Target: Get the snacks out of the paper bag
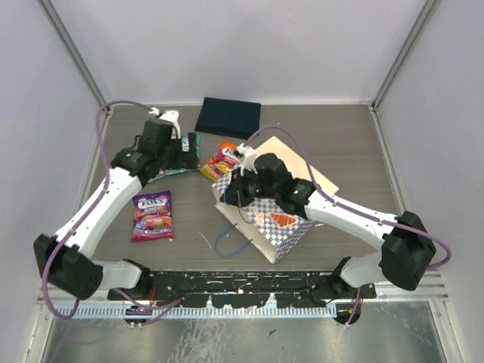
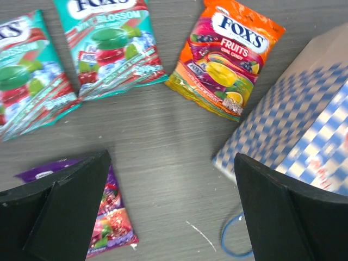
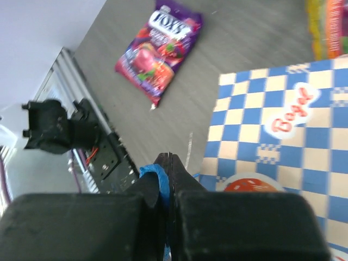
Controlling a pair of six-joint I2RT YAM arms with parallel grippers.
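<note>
paper bag (image 1: 283, 231): on its side, mid-table, checkered face up
snacks: purple pouch (image 1: 153, 215) left of bag; orange pouch (image 2: 225, 60) just beyond it; two teal pouches (image 2: 111, 46) further left; all flat on the table
right gripper (image 3: 169, 159): closed, pinching blue cord handle (image 3: 154, 176)
left gripper (image 2: 171, 163): jaws wide, holding nothing, above the pouches
navy cloth (image 1: 228, 116): far edge

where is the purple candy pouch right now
In the top view the purple pouch lies flat on the left half of the table, just right of the left arm and left of the paper bag, not touching it.
</note>
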